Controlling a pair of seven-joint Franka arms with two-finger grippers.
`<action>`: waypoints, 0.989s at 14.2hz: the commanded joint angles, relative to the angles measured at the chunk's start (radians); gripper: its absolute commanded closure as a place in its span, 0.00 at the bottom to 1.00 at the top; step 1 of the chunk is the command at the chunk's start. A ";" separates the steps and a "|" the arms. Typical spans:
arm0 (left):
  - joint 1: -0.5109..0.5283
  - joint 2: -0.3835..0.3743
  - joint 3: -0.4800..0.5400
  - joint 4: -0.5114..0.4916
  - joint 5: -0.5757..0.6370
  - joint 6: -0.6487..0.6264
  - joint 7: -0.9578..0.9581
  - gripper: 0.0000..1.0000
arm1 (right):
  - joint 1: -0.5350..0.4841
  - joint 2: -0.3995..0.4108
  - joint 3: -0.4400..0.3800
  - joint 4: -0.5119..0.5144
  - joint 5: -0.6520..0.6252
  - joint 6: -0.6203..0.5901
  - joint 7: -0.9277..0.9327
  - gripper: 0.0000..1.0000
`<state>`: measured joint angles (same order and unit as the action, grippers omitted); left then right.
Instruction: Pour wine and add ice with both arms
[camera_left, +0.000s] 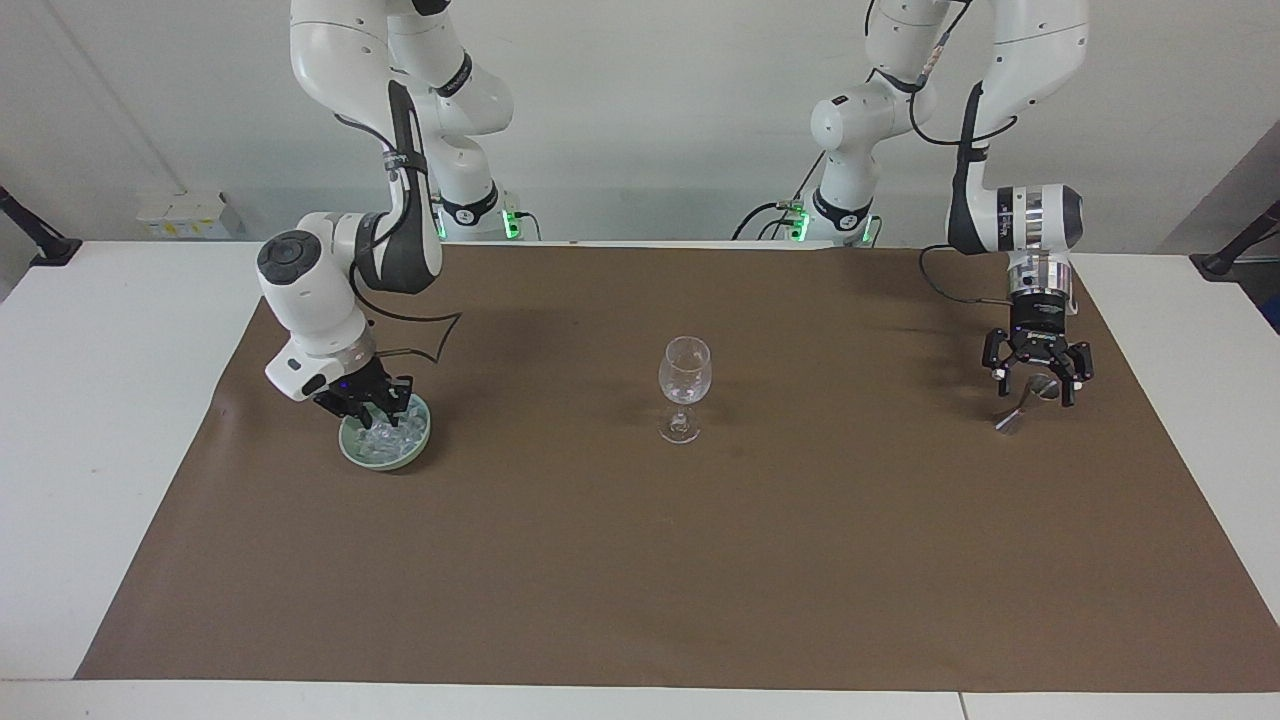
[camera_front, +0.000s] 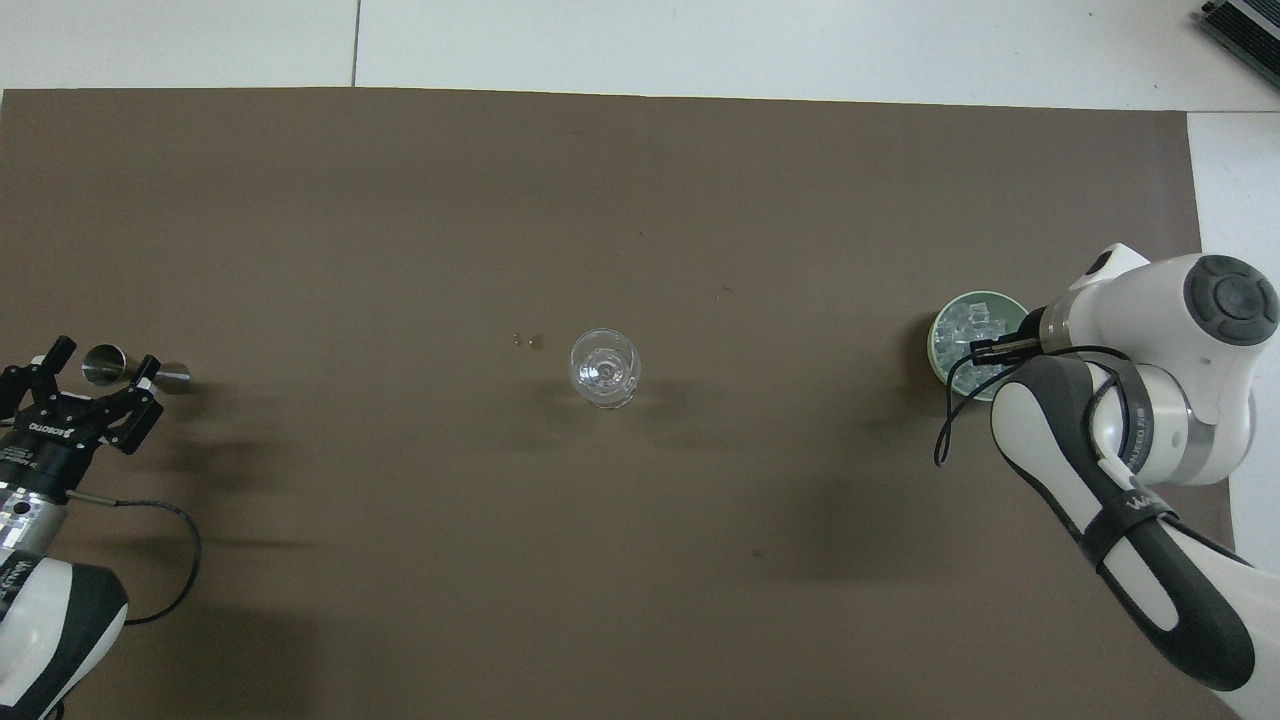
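A green bowl (camera_left: 352, 447) (camera_front: 937, 345) holds the ice (camera_left: 390, 436) (camera_front: 972, 318) toward the right arm's end of the table. My right gripper (camera_left: 378, 408) (camera_front: 980, 349) is dipped into the heap and shut on the ice. An empty-looking stemmed glass (camera_left: 684, 385) (camera_front: 605, 368) stands mid-mat. A small metal jigger (camera_left: 1012, 418) (camera_front: 103, 364) lies on its side toward the left arm's end. Just above it hangs my left gripper (camera_left: 1038, 385) (camera_front: 105, 360), open and holding nothing. No wine is in view.
A brown mat (camera_left: 640, 560) (camera_front: 400, 200) covers most of the white table (camera_left: 100, 400). Two tiny specks (camera_front: 527, 341) lie on the mat beside the glass. The right arm's elbow (camera_left: 300, 280) leans over the mat's edge.
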<state>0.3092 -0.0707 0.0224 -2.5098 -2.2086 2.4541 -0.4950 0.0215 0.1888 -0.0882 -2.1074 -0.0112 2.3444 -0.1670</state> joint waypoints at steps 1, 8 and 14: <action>-0.087 -0.054 0.002 0.043 -0.010 0.153 -0.025 0.00 | -0.008 -0.009 0.005 0.001 -0.001 -0.008 -0.023 0.79; -0.307 -0.069 -0.012 0.210 0.067 0.497 -0.025 0.00 | 0.003 -0.009 0.007 0.023 -0.010 0.004 -0.034 0.25; -0.341 -0.115 -0.058 0.212 0.468 0.522 -0.011 0.00 | 0.005 0.018 0.007 0.023 -0.013 0.082 -0.049 0.33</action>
<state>-0.0143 -0.1622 -0.0296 -2.2909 -1.8585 2.9518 -0.5071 0.0315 0.1935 -0.0834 -2.0889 -0.0188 2.4056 -0.1887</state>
